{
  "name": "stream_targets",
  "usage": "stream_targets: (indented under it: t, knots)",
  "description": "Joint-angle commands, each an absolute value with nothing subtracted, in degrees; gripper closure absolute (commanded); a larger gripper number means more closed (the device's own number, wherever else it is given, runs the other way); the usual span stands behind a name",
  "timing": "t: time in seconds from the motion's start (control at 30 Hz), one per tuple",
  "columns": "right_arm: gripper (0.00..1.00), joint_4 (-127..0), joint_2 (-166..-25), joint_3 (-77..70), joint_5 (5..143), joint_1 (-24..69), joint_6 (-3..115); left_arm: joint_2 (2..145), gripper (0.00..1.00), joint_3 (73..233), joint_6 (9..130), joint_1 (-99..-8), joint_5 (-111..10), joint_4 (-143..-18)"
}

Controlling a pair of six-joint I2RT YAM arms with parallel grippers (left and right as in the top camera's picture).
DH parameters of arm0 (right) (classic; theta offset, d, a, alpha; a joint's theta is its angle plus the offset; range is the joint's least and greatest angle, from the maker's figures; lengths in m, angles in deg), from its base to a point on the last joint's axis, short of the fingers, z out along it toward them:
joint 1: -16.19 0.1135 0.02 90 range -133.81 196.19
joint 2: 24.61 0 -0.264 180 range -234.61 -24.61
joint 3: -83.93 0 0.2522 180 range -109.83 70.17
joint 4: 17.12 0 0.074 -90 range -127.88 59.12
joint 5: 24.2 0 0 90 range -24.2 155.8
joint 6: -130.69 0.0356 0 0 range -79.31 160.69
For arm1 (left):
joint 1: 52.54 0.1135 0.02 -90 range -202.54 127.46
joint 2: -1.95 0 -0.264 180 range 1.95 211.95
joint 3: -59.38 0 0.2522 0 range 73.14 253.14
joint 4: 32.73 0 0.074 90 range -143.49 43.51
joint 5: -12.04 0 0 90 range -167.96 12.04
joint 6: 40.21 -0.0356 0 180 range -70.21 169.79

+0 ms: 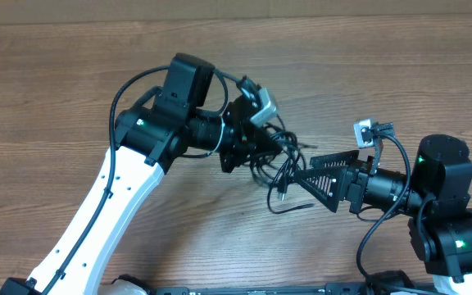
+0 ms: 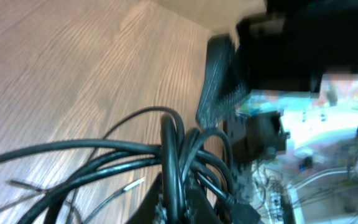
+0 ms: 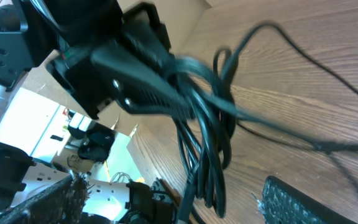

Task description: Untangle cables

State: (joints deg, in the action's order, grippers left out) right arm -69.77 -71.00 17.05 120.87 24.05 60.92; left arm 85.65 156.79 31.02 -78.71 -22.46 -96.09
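Near the middle of the tabletop (image 1: 72, 82), the left gripper (image 1: 251, 147) is clamped tight on a tangled bundle of thin black cables (image 1: 279, 168), whose loose loops and ends trail toward the right gripper (image 1: 303, 169), just beside them with its fingers spread wide apart.

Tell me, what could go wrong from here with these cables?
1. The left gripper pinches several cables in one bunch, so pulling could tighten the tangle.
2. The open right gripper sits close to the loops and may close on more than one strand.
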Motion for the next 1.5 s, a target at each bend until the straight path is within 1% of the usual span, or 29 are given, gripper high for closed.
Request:
stream_targets:
  t: [0.0, 0.03, 0.23, 0.37, 0.4, 0.43, 0.47, 0.5, 0.57, 0.63, 0.73, 0.8, 0.83, 0.87, 0.9, 0.93, 0.97, 1.0, 1.07, 1.13, 1.27, 1.33, 1.4, 1.47]
  knots:
    - [0.11, -69.6, -70.5, 16.7, 119.9, 23.9, 56.2, 85.0, 0.96, 157.2, 15.0, -78.7, -24.6, -103.0]
    - [0.10, -69.6, -70.5, 16.7, 119.8, 23.9, 53.5, 85.0, 0.96, 157.2, 8.8, -78.7, -24.6, -106.7]
    - [0.07, -70.1, -70.5, 16.7, 119.9, 23.9, 45.1, 85.0, 0.96, 157.2, -5.6, -78.9, -24.4, -114.5]
    - [0.07, -70.5, -70.5, 16.7, 121.4, 24.0, 44.1, 85.0, 0.84, 157.2, -13.9, -80.6, -23.2, -117.2]
    - [0.07, -70.4, -70.5, 16.7, 124.4, 24.0, 42.1, 85.0, 0.79, 157.2, -15.8, -81.5, -22.3, -117.2]
    - [0.09, -70.4, -70.5, 16.7, 127.5, 24.0, 40.5, 85.0, 0.78, 157.2, -19.3, -83.0, -21.7, -117.1]
    - [0.10, -70.4, -70.5, 16.7, 129.0, 24.0, 40.2, 85.0, 0.78, 157.2, -20.9, -84.0, -21.8, -116.9]
    - [0.10, -70.5, -70.5, 16.7, 129.6, 23.9, 40.2, 85.0, 0.80, 157.2, -21.4, -84.9, -21.8, -116.0]
    - [0.12, -70.9, -70.5, 16.7, 129.5, 23.9, 40.2, 85.0, 0.90, 157.2, -21.4, -85.7, -22.0, -114.6]
    - [0.12, -71.1, -70.5, 16.7, 129.3, 23.9, 40.2, 85.0, 0.94, 157.2, -19.4, -85.4, -23.9, -114.3]
    - [0.12, -73.3, -70.5, 16.7, 125.5, 23.9, 40.5, 85.0, 0.96, 157.2, -9.6, -84.6, -29.5, -114.5]
    - [0.12, -76.0, -70.5, 16.7, 119.7, 23.9, 41.4, 85.0, 0.95, 157.2, -3.4, -84.4, -34.6, -114.9]
    - [0.11, -78.1, -70.5, 16.7, 112.7, 23.9, 44.6, 85.0, 0.94, 157.2, 1.1, -84.4, -39.0, -115.6]
    - [0.08, -79.7, -70.5, 16.7, 106.5, 23.9, 47.8, 85.0, 0.85, 157.2, 6.0, -84.4, -43.9, -116.6]
    - [0.06, -81.5, -70.5, 16.7, 101.1, 23.9, 49.9, 85.0, 0.79, 157.2, 8.4, -84.4, -46.5, -118.0]
    - [0.05, -82.4, -70.5, 16.7, 98.7, 23.9, 50.6, 85.0, 0.75, 157.2, 8.7, -84.4, -46.7, -118.9]
    - [0.02, -83.8, -70.6, 16.7, 95.4, 23.9, 51.7, 85.0, 0.63, 157.1, 8.7, -84.4, -46.6, -120.9]
    - [0.02, -84.4, -70.7, 16.7, 94.8, 23.9, 51.7, 85.0, 0.53, 157.0, 8.7, -84.5, -46.4, -121.4]
    - [0.00, -85.8, -71.3, 16.7, 94.3, 23.9, 51.8, 85.1, 0.39, 155.4, 8.7, -85.0, -46.2, -121.9]
    - [0.00, -86.6, -72.3, 16.7, 94.3, 23.9, 51.8, 85.1, 0.32, 152.8, 8.7, -85.3, -46.5, -121.3]
    - [0.00, -86.9, -74.9, 16.7, 94.3, 23.9, 51.8, 85.1, 0.31, 146.0, 6.1, -85.3, -50.5, -118.1]
    - [0.00, -87.0, -76.4, 16.7, 94.3, 23.9, 51.8, 85.1, 0.23, 143.9, -2.4, -85.3, -52.7, -116.9]
    - [0.00, -87.0, -77.4, 16.7, 94.3, 23.9, 51.8, 85.1, 0.21, 143.7, -10.2, -85.3, -56.4, -116.0]
    - [0.00, -87.0, -77.9, 16.7, 94.3, 23.9, 51.8, 85.1, 0.15, 143.7, -17.3, -85.2, -61.3, -114.6]
